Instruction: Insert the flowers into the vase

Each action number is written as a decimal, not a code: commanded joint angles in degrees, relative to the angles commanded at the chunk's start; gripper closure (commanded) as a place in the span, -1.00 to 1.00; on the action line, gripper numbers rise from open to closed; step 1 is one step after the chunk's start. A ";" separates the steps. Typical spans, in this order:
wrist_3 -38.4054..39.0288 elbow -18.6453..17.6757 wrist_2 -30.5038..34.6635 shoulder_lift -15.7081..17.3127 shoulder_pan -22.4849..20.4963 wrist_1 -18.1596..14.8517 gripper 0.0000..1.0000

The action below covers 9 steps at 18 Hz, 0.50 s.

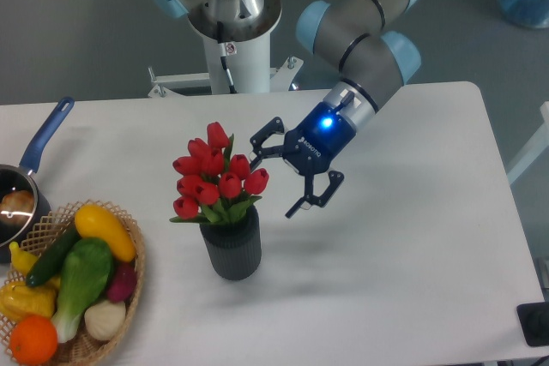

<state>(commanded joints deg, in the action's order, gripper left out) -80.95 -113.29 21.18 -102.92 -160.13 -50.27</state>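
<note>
Nearest to us, at the front left corner of the white desk (386, 297), a wicker basket (129, 297) is holding toy vegetables: an orange, a yellow squash, a green one and others. Just behind it, at the left edge, a saucepan (30, 186) with a blue handle is sitting partly out of view.

Toward the middle of the desk we are seeing the vase (230, 246), dark, ribbed and upright. The flowers (214, 179), a bunch of red tulips, are standing in it, stems down inside the rim, buds fanning up and leaning a little to the left.

Just to the right of the buds and somewhat above the vase, the tool (290, 176) is hanging with its two fingers spread wide apart, gripping nothing. It is near the flowers but is not touching them. A blue light is glowing on its wrist. Behind it the grey arm is bending back toward its base at the far edge of the desk.

We are judging the insertion to be done, with the step in hand being to clear away. To do it well, we are advising a path up and to the right, away from the buds, fingers apart, so that nothing is snagging a leaf or tipping the small vase.
</note>
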 joint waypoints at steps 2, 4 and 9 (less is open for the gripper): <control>0.27 0.44 0.17 0.70 -1.67 0.00 -1.00; 0.18 1.58 0.87 0.70 -3.95 0.00 -1.00; 0.18 8.59 15.78 -1.57 -11.24 0.35 -1.00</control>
<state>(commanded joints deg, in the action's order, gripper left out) -80.77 -104.70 36.96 -104.49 -171.37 -49.92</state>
